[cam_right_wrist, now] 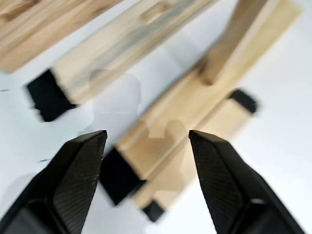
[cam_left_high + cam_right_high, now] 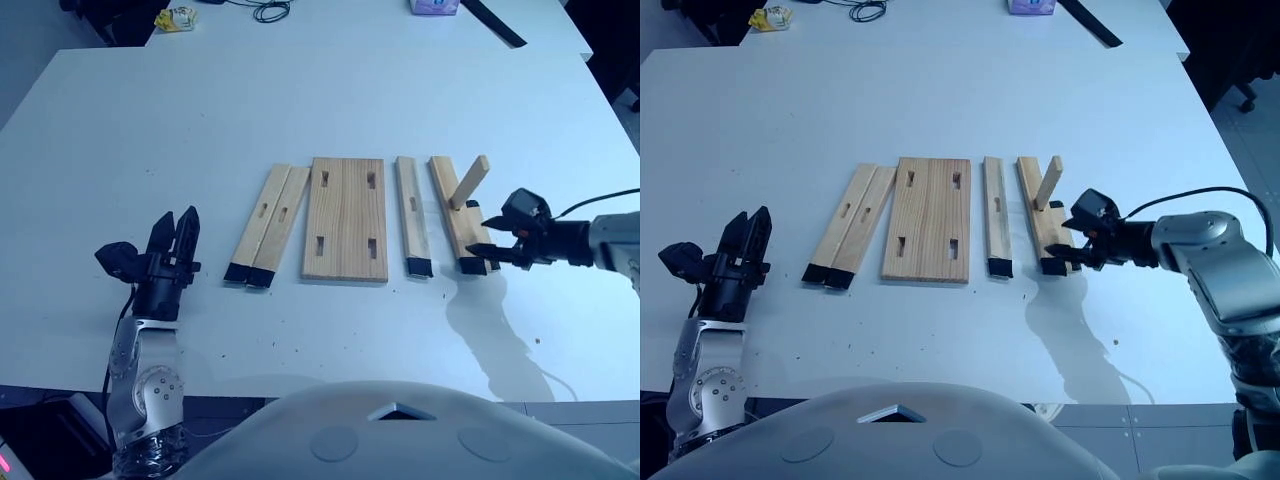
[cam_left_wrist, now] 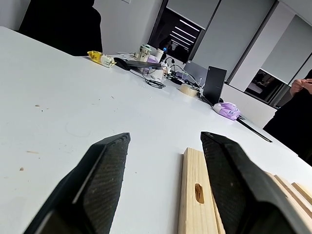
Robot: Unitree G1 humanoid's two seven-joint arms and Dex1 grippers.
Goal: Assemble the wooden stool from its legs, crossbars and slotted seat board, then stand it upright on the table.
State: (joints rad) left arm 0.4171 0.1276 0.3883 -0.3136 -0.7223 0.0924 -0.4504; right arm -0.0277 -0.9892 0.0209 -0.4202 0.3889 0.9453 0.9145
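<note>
Silver-grey jointed arms [image 2: 145,372], black wedge-shaped pincer fingers [image 3: 105,181].

surface: white table [image 2: 150,150] | behind: rear desk [image 2: 350,25], cables [image 2: 270,10], laptop [image 3: 214,85], tape roll [image 3: 187,90] | walls: grey wall panels [image 3: 229,34], dark window [image 3: 178,29]

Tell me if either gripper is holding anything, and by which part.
Nothing is held. The left gripper is open; the right gripper, jaws open, sits at the rightmost leg by its black cap.

Right of centre in the left eye view, the right tool [image 2: 481,237] overlaps the black-capped end of the rightmost leg [image 2: 444,182]. The crossbar [image 2: 470,181] perhaps sits in its slot; the joint is too small to tell.
</note>
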